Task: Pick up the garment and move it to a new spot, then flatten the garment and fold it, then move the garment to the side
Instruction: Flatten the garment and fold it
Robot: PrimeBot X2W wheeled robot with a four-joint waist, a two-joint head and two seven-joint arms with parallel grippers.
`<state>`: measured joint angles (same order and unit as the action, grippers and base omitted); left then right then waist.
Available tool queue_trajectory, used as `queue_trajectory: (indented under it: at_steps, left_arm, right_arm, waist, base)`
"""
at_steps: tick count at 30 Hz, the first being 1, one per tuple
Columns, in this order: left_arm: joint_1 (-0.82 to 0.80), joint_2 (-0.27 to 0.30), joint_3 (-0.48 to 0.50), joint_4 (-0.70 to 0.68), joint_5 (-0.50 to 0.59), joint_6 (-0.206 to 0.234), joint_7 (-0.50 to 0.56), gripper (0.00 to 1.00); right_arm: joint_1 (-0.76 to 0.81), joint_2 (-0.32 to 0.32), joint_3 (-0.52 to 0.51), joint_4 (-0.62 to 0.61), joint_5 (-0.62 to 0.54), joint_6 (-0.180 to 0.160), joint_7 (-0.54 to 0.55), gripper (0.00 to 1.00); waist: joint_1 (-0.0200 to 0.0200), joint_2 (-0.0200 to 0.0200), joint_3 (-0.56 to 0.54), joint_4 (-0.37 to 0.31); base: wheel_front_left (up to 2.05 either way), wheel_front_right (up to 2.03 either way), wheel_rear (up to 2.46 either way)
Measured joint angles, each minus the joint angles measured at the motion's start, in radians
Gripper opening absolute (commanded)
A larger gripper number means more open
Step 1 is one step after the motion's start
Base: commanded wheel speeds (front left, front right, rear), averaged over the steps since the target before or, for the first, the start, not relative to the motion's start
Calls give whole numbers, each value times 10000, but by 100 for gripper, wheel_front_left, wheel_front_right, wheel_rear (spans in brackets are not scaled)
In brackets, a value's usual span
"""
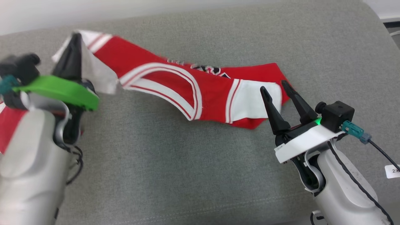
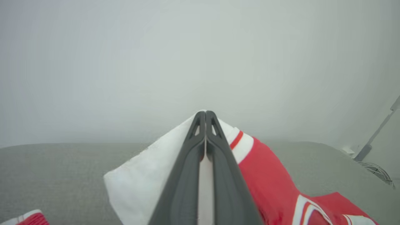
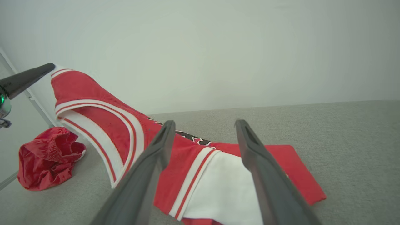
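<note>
The garment [image 1: 175, 81] is a red jersey with white bands and dark lettering, stretched across the grey cushion [image 1: 187, 175]. My left gripper [image 1: 76, 36] is shut on its white corner at the far left and holds that end lifted off the cushion. In the left wrist view the shut left gripper [image 2: 205, 113] pinches white cloth, and the garment [image 2: 265, 175] hangs down to the right. My right gripper [image 1: 273, 86] stands open over the white panel at the garment's right end. In the right wrist view the right gripper [image 3: 204, 123] straddles that panel of the garment [image 3: 93, 90], which lies flat there.
A second red cloth heap [image 3: 47, 159] lies crumpled on the cushion near my left arm, also seen as the red cloth [image 1: 7, 125] at the left edge. A white label [image 1: 393, 171] and a black cable [image 1: 381, 153] sit by my right wrist. A pale wall rises behind the cushion.
</note>
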<state>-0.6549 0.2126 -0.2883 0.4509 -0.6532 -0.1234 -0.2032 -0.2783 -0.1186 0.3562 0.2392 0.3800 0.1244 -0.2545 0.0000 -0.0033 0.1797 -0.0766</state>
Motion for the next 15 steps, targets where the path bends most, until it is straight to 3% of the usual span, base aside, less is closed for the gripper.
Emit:
queue_trajectory:
  at_steps: [4,10,15]
  left_arm:
    - [-692,589,-121,-441,184,-2,395,0]
    - [-1255,871,-533,-700,360,-2,1191,0]
    - [-1435,792,-2036,-961,435,-8,2270,0]
  right_arm:
    - [3,67,92,35,4,0,0,100]
    - [24,224,165,50,102,0,0,100]
    - [38,255,205,50,188,0,0,100]
  waist:
    - [0,0,-228,8]
    - [0,0,-433,-140]
    - [0,0,-549,-401]
  base:
    - [0,0,0]
    - [0,0,0]
    - [0,0,0]
